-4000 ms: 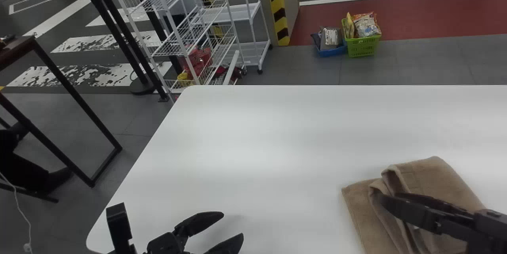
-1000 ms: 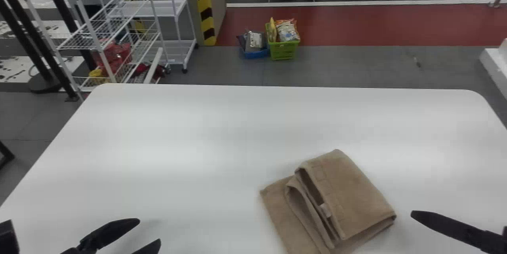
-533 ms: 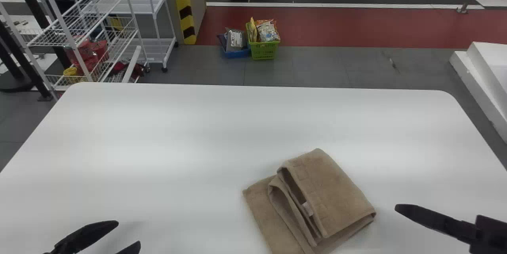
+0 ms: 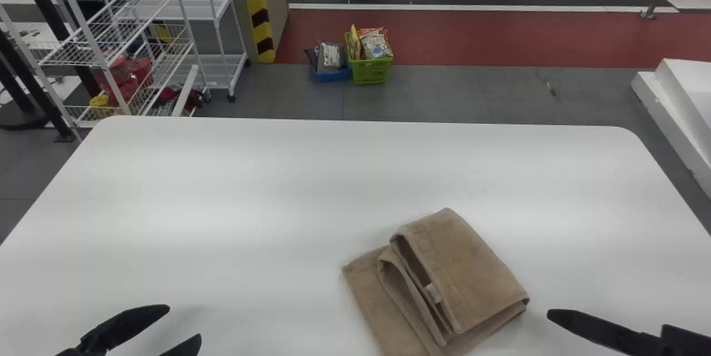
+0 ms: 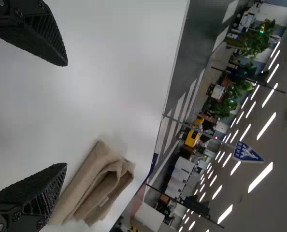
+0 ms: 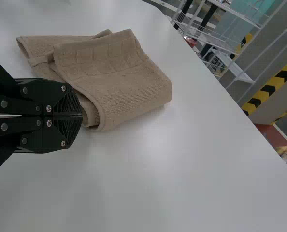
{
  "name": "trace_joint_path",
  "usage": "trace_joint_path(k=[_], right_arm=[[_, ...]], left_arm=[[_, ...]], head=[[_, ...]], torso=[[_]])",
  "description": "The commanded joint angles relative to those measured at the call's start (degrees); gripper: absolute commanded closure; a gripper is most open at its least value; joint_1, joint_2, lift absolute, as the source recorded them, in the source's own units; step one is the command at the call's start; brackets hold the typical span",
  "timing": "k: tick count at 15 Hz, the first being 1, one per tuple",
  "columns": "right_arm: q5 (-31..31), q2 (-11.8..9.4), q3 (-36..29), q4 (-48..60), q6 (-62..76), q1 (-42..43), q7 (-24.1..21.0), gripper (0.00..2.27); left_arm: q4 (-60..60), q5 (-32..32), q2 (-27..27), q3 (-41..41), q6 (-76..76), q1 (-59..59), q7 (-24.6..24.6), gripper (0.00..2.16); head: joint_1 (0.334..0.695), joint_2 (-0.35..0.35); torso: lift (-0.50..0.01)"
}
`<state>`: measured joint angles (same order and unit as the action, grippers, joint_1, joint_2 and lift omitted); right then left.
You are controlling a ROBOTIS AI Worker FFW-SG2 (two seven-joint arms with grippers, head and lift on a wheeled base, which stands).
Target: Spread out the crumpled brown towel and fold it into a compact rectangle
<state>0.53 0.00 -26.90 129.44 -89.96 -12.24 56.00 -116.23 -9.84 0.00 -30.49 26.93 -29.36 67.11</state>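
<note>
The brown towel [image 4: 455, 272] lies folded in uneven layers on the white table, right of centre at the near side, its upper flap skewed over a lower layer. My left gripper [image 4: 185, 322] is open at the near left, well apart from the cloth. Just right of the towel, my right gripper [image 4: 550, 314] is shut with nothing held. In the left wrist view, the towel [image 5: 93, 188] is beyond one finger of the open left gripper [image 5: 65, 114]. Closed fingertips of the right gripper [image 6: 81, 116] overlap the edge of the towel [image 6: 114, 77] in the right wrist view.
The white table [image 4: 250, 189] stretches away to a rounded far edge. Past it on the floor are a wire rack [image 4: 128, 39], a green basket [image 4: 369, 71] with packages and a blue tray [image 4: 332, 75]. A white block [image 4: 683, 100] is at the right.
The head view has swung right. My right gripper, earlier over the towel, has moved off to its right, and has since come slightly nearer. The towel's folds look the same.
</note>
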Motion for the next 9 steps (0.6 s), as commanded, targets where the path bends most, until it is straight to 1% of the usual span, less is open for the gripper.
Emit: trace_joint_path(k=[1,6,9], right_arm=[[-0.6,0.1,1.7,-1.8,-0.1,2.1,-1.0,2.01],[-1.8,0.1,2.9,-8.2,-0.1,7.8,-3.3,2.01],[-0.8,0.1,2.7,-6.7,-0.1,6.7,-2.9,2.01]], left_arm=[[-1.1,-0.3,-0.1,-0.5,-0.1,0.0,0.0,0.07],[-1.0,-0.6,-0.1,-1.4,-0.1,-0.3,0.4,0.07],[-0.9,-0.7,-0.1,-1.5,-0.1,-0.4,0.5,0.07]], head=[[0.695,0.047],[0.695,0.064],[0.695,0.07]], torso=[[-0.127],[-0.127],[-0.127]])
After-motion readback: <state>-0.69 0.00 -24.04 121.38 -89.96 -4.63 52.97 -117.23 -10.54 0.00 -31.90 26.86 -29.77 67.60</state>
